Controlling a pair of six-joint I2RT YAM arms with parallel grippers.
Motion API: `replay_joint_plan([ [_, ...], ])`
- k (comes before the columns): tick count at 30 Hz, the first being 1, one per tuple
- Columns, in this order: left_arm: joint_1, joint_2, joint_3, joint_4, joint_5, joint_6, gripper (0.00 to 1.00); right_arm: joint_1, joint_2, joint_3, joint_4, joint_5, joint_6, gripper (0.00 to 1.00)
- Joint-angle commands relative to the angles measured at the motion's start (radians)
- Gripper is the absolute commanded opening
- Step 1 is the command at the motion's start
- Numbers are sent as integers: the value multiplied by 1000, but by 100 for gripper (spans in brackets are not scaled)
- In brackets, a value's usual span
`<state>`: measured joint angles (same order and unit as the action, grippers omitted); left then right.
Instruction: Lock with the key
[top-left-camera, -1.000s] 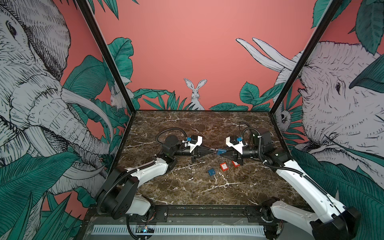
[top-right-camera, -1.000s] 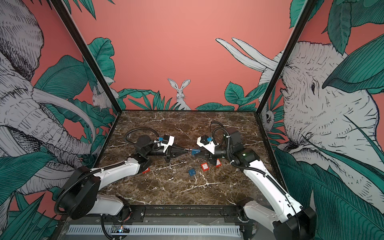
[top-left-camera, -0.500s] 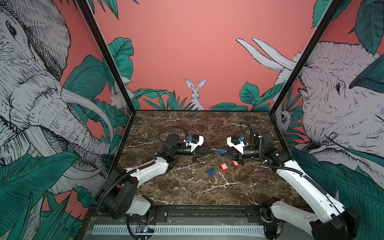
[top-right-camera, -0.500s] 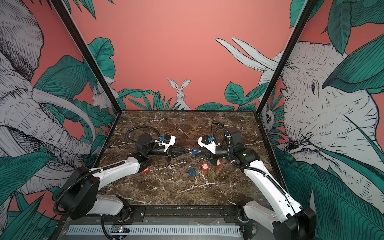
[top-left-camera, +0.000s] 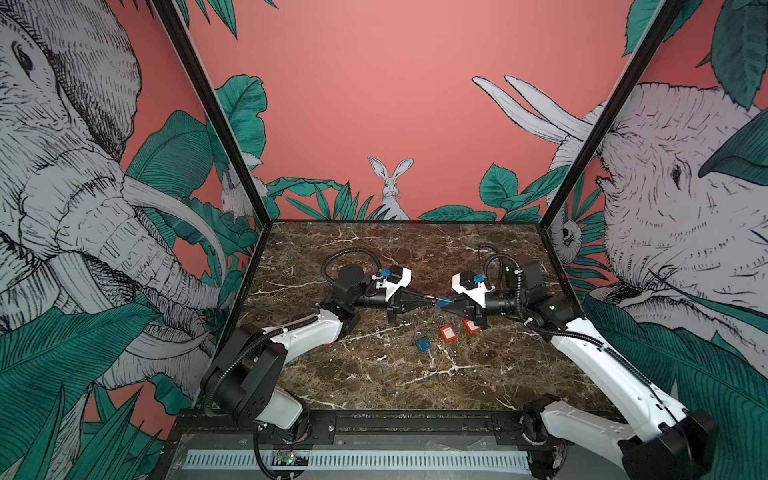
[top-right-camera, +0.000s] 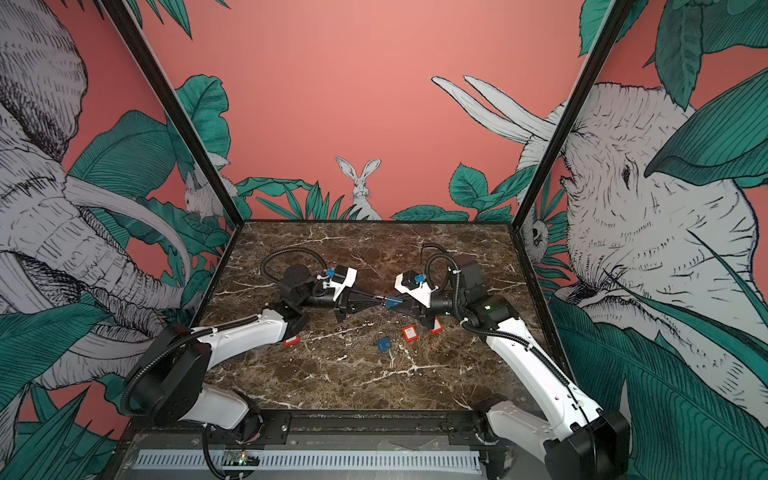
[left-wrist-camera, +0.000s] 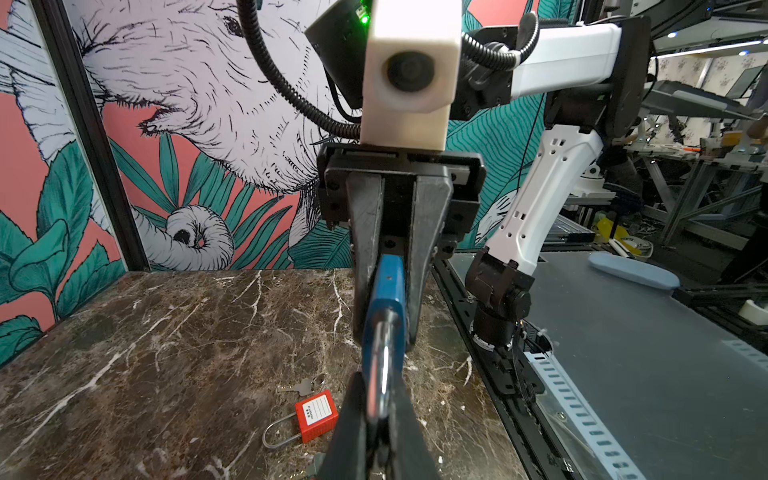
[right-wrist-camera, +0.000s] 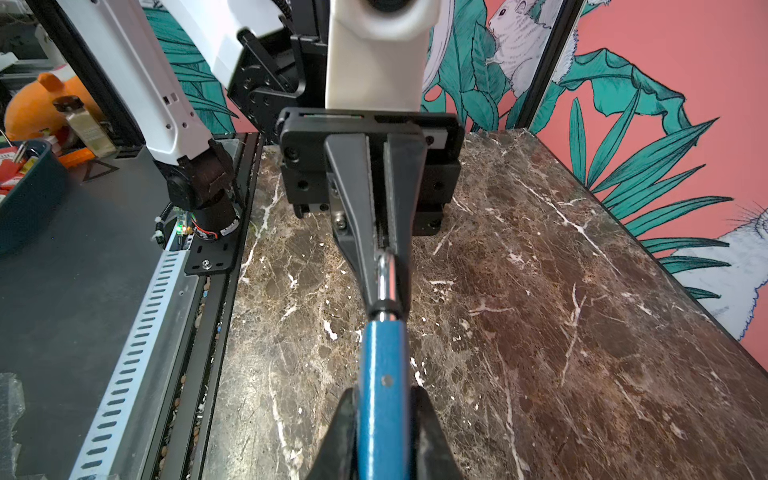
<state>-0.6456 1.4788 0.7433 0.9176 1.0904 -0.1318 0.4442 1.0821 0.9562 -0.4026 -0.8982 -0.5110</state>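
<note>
The blue padlock (top-left-camera: 444, 300) hangs in the air between the two arms, over the middle of the table. The right gripper (right-wrist-camera: 384, 415) is clenched on its painted body, and the left gripper (left-wrist-camera: 376, 415) is clenched on its steel shackle (right-wrist-camera: 385, 278). It looks small, rigid and solid. The shackle is round and polished, so I'd expect it to slip or swivel. The flat faces of the body are the surer hold. Whether a key sits in its keyhole I can't make out from here.

Jungle-painted walls (top-left-camera: 374, 104) enclose a brown marble table (top-left-camera: 374, 374), hard and smooth. On it lie a red padlock (top-left-camera: 447, 333) with a loose key (left-wrist-camera: 300, 388) just beside it, a second red padlock (top-left-camera: 471, 327) and a smaller blue padlock (top-left-camera: 423, 345).
</note>
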Motion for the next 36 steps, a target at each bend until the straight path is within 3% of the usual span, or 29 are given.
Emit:
replay_joint_plan([
  [1,-86,19,67,60,34,-44,0,69,28,32,125,-59,-41,0],
  [6,-104,32,74,36,36,-22,0,77,30,25,211,-42,-7,0],
  [12,-139,25,80,-91,24,119,0,77,55,13,403,-56,124,0],
  [15,-150,37,87,-93,19,135,0,82,80,22,454,-69,151,0],
  [19,-149,48,77,-34,11,105,0,83,101,42,401,-73,115,0],
  [24,-101,-2,56,-109,-4,143,0,80,52,38,255,-20,47,0],
  [25,-84,-15,51,-118,-3,147,0,79,35,35,211,-5,31,3],
  [27,-49,-38,41,-135,1,155,0,72,-2,29,141,34,18,25],
  [30,2,-66,37,-176,10,178,0,58,-72,20,28,94,-5,38],
  [36,14,-89,48,-252,18,233,0,19,-207,3,-122,166,-11,42],
])
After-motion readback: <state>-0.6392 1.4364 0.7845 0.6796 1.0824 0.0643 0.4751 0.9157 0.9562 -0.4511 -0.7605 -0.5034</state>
